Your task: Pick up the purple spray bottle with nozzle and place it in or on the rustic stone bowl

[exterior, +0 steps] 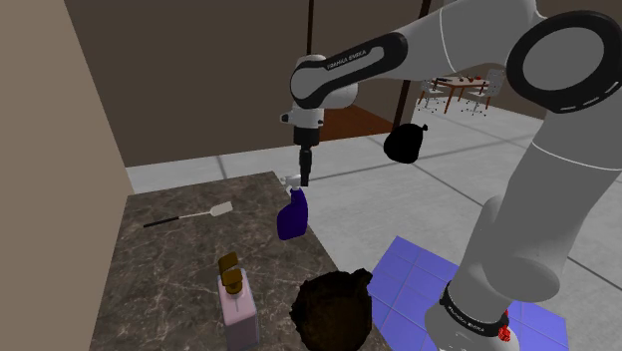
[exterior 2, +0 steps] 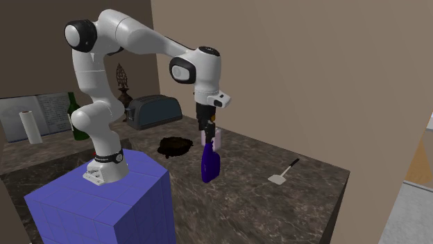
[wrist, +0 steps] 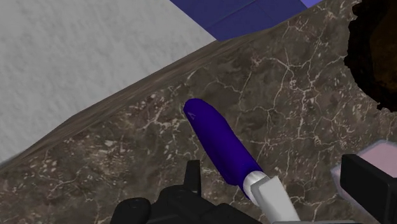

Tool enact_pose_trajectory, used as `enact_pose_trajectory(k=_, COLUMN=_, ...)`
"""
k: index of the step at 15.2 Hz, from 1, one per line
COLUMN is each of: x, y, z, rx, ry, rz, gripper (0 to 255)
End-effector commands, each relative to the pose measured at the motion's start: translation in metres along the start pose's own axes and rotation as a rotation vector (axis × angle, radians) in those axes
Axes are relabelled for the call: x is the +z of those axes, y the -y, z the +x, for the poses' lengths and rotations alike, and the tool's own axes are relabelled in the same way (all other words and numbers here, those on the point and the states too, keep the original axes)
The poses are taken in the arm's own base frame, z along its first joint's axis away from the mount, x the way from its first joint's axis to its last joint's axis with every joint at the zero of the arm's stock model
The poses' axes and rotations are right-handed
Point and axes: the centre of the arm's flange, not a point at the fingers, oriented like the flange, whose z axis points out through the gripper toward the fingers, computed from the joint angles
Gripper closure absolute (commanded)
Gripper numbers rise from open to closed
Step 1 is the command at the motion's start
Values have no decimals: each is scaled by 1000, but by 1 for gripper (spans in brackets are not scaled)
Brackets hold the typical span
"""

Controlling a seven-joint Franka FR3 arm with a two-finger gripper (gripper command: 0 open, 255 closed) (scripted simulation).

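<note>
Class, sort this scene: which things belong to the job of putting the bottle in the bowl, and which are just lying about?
Job: purple spray bottle, dark bowl, hand.
Lying about: spatula, pink bottle, toaster, green bottle, paper roll.

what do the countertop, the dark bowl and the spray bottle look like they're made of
The countertop: polished brown stone, probably marble, going by the pale veining. The bowl: rough dark stone, seemingly, with a ragged, matte rim. The spray bottle: smooth glossy purple body with a white neck, likely plastic.
</note>
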Motion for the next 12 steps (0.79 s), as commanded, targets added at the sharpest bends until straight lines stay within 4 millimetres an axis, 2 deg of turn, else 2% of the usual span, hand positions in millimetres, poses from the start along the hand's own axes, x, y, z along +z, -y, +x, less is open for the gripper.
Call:
enact_pose_trajectory(k=1, x=1, y=0, z=0, rx=0, ry=0, rz=0, gripper=0)
enact_pose_trajectory(k=5, x=1, y=0, z=0, rx=0, ry=0, rz=0, gripper=0)
enact_pose_trajectory(k=6, x=1, y=0, z=0, rx=0, ry=0, rz=0, gripper=255)
enact_pose_trajectory(k=12, x=1, y=0, z=0, rx=0, ry=0, rz=0, gripper=255)
